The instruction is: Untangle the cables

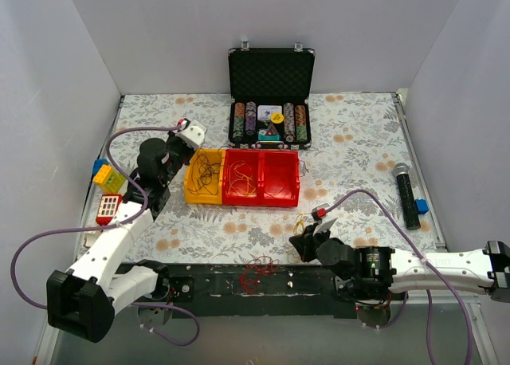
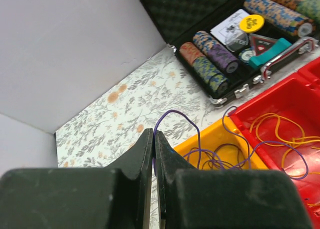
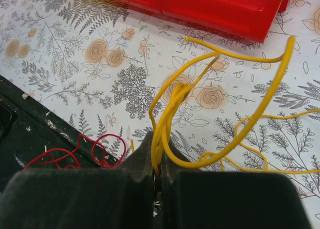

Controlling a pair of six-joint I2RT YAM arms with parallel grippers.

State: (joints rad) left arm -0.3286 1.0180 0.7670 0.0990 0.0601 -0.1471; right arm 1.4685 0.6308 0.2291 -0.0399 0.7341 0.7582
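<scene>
Right gripper [image 3: 157,151], low centre, pinches the yellow cable [image 3: 260,106], likely to pull its stiff, glossy loops clear. Left gripper [image 2: 153,139], jaws pressed on a hair-thin dark cable [image 2: 175,114], holds it over the yellow bin [image 2: 200,141], probably teasing it free. The springy red cable [image 3: 95,141] lies lower centre.
</scene>
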